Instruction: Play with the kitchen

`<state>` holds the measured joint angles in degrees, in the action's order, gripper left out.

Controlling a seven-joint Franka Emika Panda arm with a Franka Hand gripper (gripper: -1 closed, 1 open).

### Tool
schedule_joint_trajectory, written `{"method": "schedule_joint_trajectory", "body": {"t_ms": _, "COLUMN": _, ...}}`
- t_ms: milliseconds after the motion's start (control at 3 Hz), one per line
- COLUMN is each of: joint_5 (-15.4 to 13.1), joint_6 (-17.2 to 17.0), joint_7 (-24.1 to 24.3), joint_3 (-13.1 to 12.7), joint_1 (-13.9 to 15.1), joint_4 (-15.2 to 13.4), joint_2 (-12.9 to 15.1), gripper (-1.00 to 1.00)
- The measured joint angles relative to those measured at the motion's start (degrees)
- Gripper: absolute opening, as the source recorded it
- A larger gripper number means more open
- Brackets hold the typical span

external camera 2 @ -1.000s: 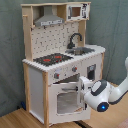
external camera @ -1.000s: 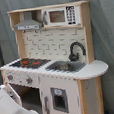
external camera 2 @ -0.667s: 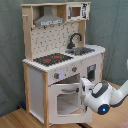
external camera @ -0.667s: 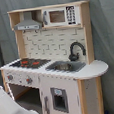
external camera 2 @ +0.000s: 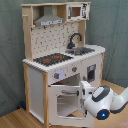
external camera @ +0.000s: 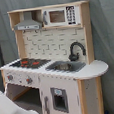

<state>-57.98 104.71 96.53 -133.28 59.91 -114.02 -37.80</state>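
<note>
In the centre of both exterior views stands the kitchen, its grey sink looking empty; the arm reaches in from lower right to the oven door, finger state impossible to tell.

white-and-wood kitchen — red-ringed hob (black faucet), grey sink.

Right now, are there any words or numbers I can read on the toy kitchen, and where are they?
None can be read anywhere on the kitchen.
The microwave has a dark button panel, but its marks are too blurred to read.
The knobs under the hob show no readable signs.
</note>
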Motion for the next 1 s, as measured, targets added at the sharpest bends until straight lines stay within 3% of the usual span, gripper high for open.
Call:
{"method": "schedule_joint_trajectory", "body": {"t_ms": 333, "joint_5": 3.1, "joint_6": -2.4, "joint_7": -1.7, "joint_3": -0.8, "joint_1": 0.2, "joint_4": 3.2, "joint_2": -2.1, "gripper": -1.0}}
{"method": "schedule_joint_trajectory", "body": {"t_ms": 667, "joint_5": 4.6, "joint_6": -3.5, "joint_7": -2.3, "joint_3": -0.8, "joint_1": 0.2, "joint_4": 4.1, "joint_2": -2.8, "gripper": -1.0}}
{"method": "schedule_joint_trajectory", "body": {"t_ms": 1000, "joint_5": 4.8, "joint_6": -3.8, "joint_7": -2.3, "joint_3": -0.8, "joint_1": 0.2, "joint_4": 4.1, "joint_2": -2.8, "gripper": 1.0}}
